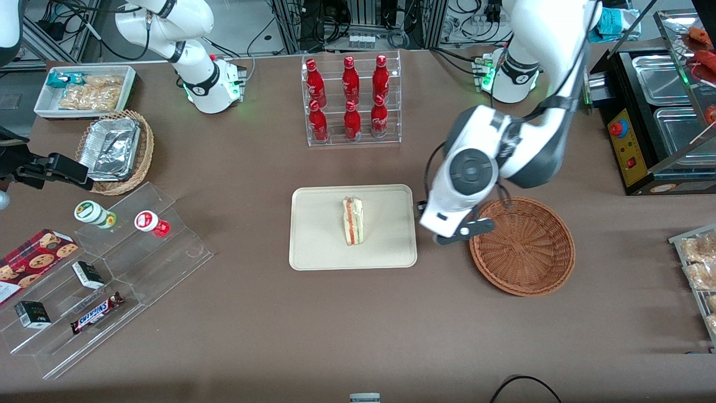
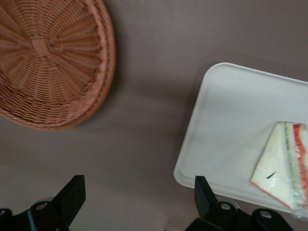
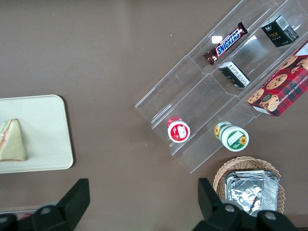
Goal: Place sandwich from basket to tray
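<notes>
The sandwich (image 1: 353, 220) lies on its side in the middle of the cream tray (image 1: 319, 246), its red and green filling edge showing. The reddish-brown wicker basket (image 1: 523, 246) stands empty beside the tray, toward the working arm's end. My left gripper (image 1: 447, 228) hovers above the bare table between tray and basket. In the left wrist view the gripper (image 2: 138, 185) is open and empty, with the basket (image 2: 43, 57), the tray (image 2: 226, 106) and the sandwich (image 2: 284, 163) all apart from the fingers. The right wrist view also shows the sandwich (image 3: 12, 140) on the tray (image 3: 48, 130).
A clear rack of red bottles (image 1: 351, 101) stands farther from the front camera than the tray. A stepped acrylic shelf (image 1: 112, 268) with snacks, a lighter basket of foil trays (image 1: 114, 150) and a white bin (image 1: 84, 89) lie toward the parked arm's end. A black appliance (image 1: 654, 112) lies toward the working arm's.
</notes>
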